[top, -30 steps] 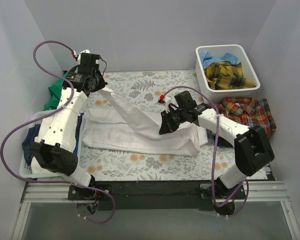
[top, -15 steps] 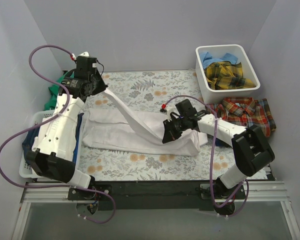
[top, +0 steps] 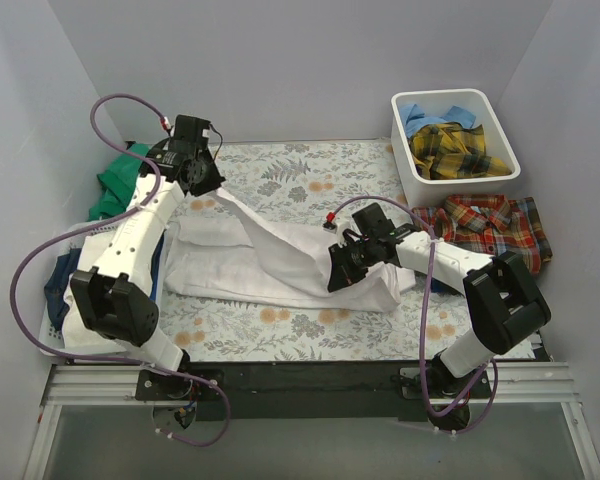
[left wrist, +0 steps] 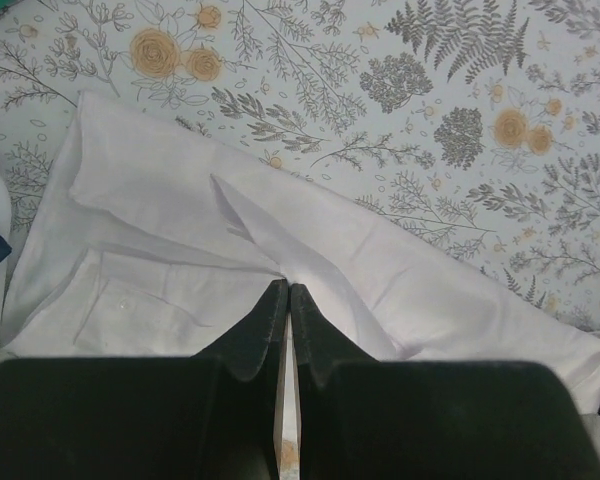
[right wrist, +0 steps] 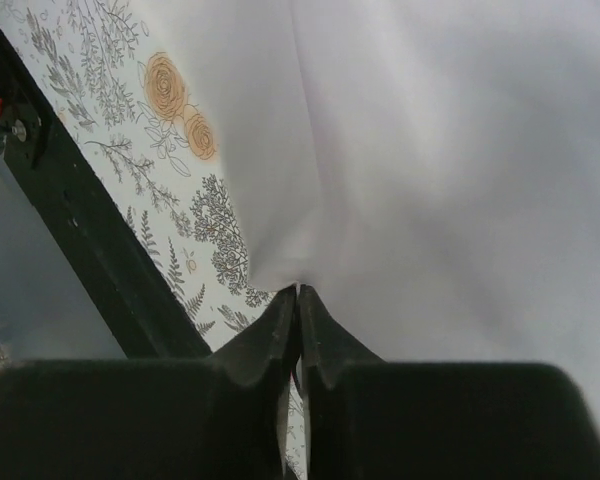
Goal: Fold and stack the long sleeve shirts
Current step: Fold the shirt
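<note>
- Top view: shows the white shirt (top: pixel 270 270) partly folded across the middle of the floral-covered counter (top: pixel 280 325), with one long band of its cloth raised off the rest and slanting between the two grippers.
- Puts the left gripper (top: pixel 216 190) over the white shirt's far-left corner, jaws clamped on the upper end of that raised band.
- Puts the right gripper (top: pixel 337 280) low over the white shirt's near-right part, jaws pinched on the cloth at the band's lower end.
- Has the red-orange plaid shirt (top: pixel 495 228) lying flat to the right of the white shirt. Beyond it stands a white bin (top: pixel 396 125) with the yellow plaid shirt (top: pixel 450 152) and the light blue shirt (top: pixel 428 113) bunched inside.
- Has a green cloth (top: pixel 115 185) to the left of the white shirt, beside the left arm.
- Left wrist view: looks down past the left gripper (left wrist: pixel 283 290), jaws pressed together with a thin sliver of white cloth between the tips.
- Shows the white shirt (left wrist: pixel 160 210) beneath, with a buttoned pocket near the tips and a sleeve trailing toward the lower right over the counter (left wrist: pixel 430 100).
- Right wrist view: looks past the right gripper (right wrist: pixel 298 292), jaws shut on a puckered edge of the white shirt (right wrist: pixel 430 150), which fills most of the frame.
- Shows a strip of the counter (right wrist: pixel 180 130) left of the white shirt, and a black edge (right wrist: pixel 90 230) further left.
</note>
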`<state>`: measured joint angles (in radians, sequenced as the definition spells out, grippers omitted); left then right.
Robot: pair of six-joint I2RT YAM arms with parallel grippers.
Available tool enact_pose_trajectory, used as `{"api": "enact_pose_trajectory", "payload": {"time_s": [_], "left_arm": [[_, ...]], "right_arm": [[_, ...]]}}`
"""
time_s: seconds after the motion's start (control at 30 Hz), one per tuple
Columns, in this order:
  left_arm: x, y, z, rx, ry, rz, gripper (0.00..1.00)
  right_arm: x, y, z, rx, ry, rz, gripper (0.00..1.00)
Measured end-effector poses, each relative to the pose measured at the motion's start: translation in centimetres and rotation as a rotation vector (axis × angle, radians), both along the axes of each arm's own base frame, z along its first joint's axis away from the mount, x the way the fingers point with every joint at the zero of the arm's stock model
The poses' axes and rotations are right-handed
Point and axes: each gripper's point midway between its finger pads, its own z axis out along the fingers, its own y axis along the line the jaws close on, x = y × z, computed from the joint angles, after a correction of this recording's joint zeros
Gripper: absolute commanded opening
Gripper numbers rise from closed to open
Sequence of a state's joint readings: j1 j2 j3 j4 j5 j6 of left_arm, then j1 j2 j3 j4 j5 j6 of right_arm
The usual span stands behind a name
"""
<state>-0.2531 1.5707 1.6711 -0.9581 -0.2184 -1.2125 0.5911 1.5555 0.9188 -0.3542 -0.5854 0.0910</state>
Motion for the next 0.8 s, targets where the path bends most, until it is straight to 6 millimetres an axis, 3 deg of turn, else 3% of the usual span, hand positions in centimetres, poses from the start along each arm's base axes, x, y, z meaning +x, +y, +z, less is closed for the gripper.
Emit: {"api": "enact_pose_trajectory", "payload": {"time_s": [0.07,0.23,0.4,0.57,0.8], "left_arm": [[0.5,-0.2,-1.5,0.011,0.038,-0.001,0.00],[1.0,-0.7,-5.1,0.046,0.136,-0.007,0.00],[0.9,-0.5,-6.3,0.079,0.177,-0.001,0.00],[1.8,-0.2,-4.9,0.098,0.152,0.015,0.00],[3.2,-0.1,-1.1,0.102,0.069,0.035,0.00]], "right_arm": [[0.0,-0.1,-0.1,-0.010,0.007,-0.014,0.28],[0.3,-0.5,-0.5,-0.043,0.009,-0.049,0.29],[0.8,-1.0,-1.1,-0.086,0.001,-0.084,0.29],[1.2,-2.1,-2.5,-0.165,0.007,-0.132,0.27],[1.5,-4.0,-5.3,-0.313,0.048,-0.202,0.24]]}}
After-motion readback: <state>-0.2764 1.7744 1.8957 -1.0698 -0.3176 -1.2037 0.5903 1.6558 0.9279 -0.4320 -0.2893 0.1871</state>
